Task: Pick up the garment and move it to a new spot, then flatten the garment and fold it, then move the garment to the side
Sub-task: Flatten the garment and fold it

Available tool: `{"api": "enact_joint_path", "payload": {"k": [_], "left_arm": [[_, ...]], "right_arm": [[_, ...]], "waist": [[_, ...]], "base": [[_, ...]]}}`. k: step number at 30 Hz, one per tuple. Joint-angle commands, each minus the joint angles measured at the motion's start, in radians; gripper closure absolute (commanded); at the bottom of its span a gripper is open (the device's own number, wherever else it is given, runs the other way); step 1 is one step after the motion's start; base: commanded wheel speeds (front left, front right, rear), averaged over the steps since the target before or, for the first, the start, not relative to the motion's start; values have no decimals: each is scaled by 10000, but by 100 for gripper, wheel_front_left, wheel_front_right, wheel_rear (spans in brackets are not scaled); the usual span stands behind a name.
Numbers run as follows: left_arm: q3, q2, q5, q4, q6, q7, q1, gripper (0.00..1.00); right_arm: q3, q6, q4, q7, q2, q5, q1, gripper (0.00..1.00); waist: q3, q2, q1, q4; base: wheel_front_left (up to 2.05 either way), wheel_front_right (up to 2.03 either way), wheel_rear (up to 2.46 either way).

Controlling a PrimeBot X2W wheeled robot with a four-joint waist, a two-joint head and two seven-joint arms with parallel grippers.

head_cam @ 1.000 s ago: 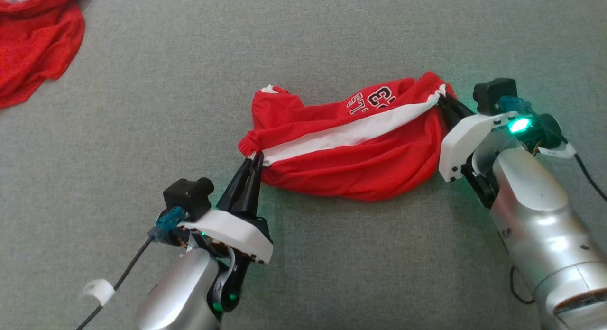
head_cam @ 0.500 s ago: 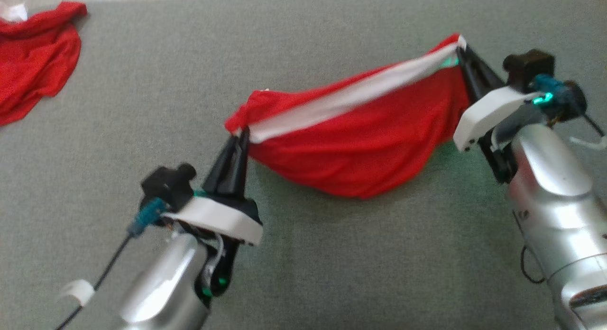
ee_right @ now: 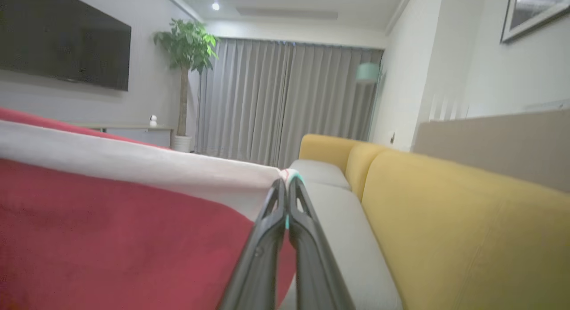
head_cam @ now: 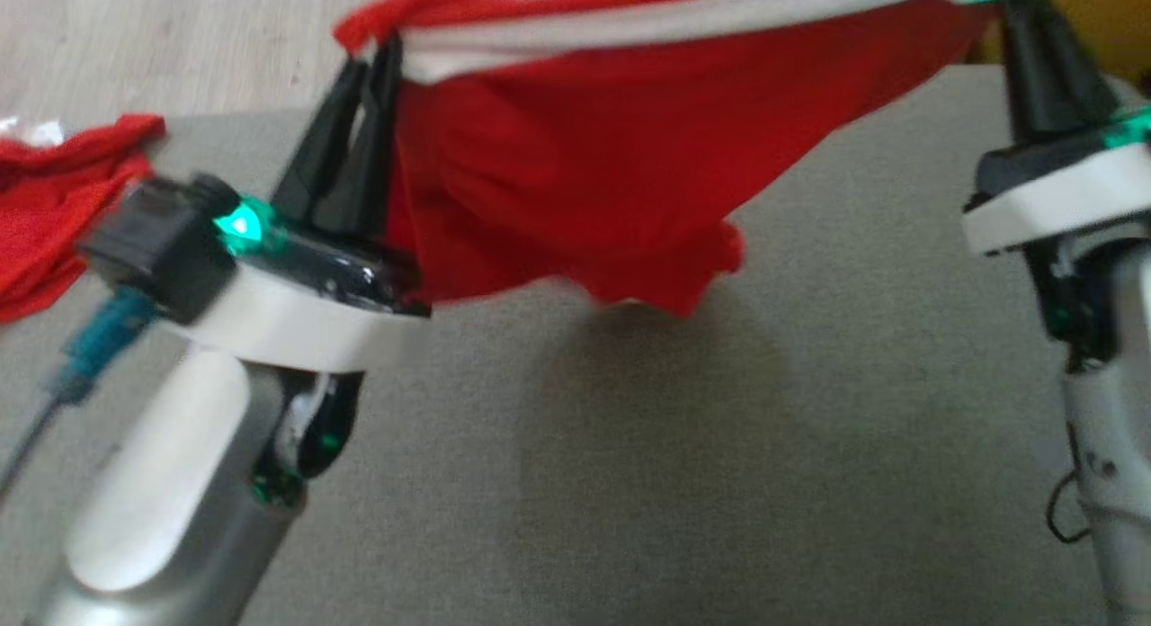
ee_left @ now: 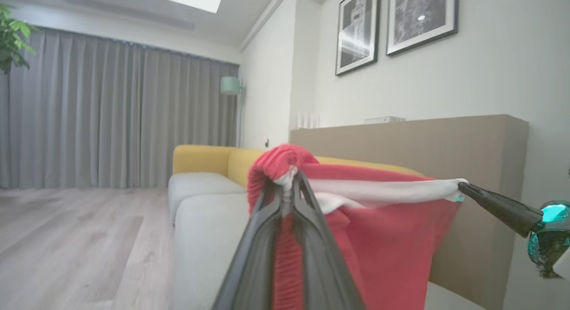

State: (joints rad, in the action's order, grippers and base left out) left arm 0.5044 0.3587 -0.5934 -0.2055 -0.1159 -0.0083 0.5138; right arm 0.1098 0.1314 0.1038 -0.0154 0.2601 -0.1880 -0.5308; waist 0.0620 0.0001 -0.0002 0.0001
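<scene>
One broad grey cushion (head_cam: 629, 482) lies under my view, and the change on it is plain: a second ago the garment (head_cam: 575, 149) lay bunched on that grey, and now it is off it, slung in the air toward twelve o'clock with its shadow (head_cam: 683, 383) on the bare cloth beneath. My head has also tipped up in that second, so part of the shift is my own looking, yet the lowest red fold at the centre appears to hang clear of the cushion, which only a lift explains. The red body sags in a wide belly between my two arms, while the second red cloth (head_cam: 54, 194) at nine o'clock rests where it was, not part of this. Next down in size, my left pincer (head_cam: 369, 59) stands at eleven o'clock, its fingers pressed together on the gathered red-and-white corner; from its own wrist I see the fabric squeezed up between them. My right pincer (ee_right: 285, 187), at one o'clock, is shut tight on the opposite corner, the tips nipping the very end of the trim. Smallest, the white band (head_cam: 683, 23) runs taut from one grip to the other, much as it did before. I judge the pick-up done and the carry to a new spot now open to me; both holds are only on corner tips, so a jerk could pull one free.
</scene>
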Motion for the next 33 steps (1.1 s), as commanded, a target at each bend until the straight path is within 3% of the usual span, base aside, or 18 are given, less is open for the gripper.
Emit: {"api": "enact_joint_path", "payload": {"k": [1,6,10,15,20,25,29,33], "left_arm": [[-600,346,-11,-480,-56,126,727,100],[-758,796,-32,-1241,-51,1139,1605,100],[-753,867,-221,-888,86,1693,2240,100],[-631,811,-343,439,445,2056,3173,100],[-649,698,-116,1931,903,1821,4630,100],[-771,269,-30,2892,1164,1189,5898,100],[-678,-85,-159,3315,1288,773,5861,100],[-433,-260,-327,3558,1340,415,4822,100]], "right_arm": [[-4,-7,-659,-193,-46,87,-82,100],[-446,-7,-3239,-1518,-322,284,582,100],[-582,-7,-3827,-2206,-525,264,518,100],[-465,-7,-2835,-2199,-500,428,-462,100],[-471,-7,-1084,-1233,-765,999,-2489,100],[-677,-7,-244,-264,-1293,1712,-4056,100],[-582,-7,-21,149,-1530,1975,-3831,100],[-437,-7,82,412,-1638,1923,-2667,100]], "waist": [[-152,-1,2,-154],[-63,-1,2,-370],[437,-1,2,-547],[1519,-1,2,-806],[2450,-1,2,-1124],[2820,-1,2,-1294],[3005,-1,2,-1281],[3089,-1,2,-1270]], "base": [[0,0,0],[0,0,0],[0,0,0],[0,0,0],[0,0,0],[0,0,0],[0,0,0],[0,0,0]]}}
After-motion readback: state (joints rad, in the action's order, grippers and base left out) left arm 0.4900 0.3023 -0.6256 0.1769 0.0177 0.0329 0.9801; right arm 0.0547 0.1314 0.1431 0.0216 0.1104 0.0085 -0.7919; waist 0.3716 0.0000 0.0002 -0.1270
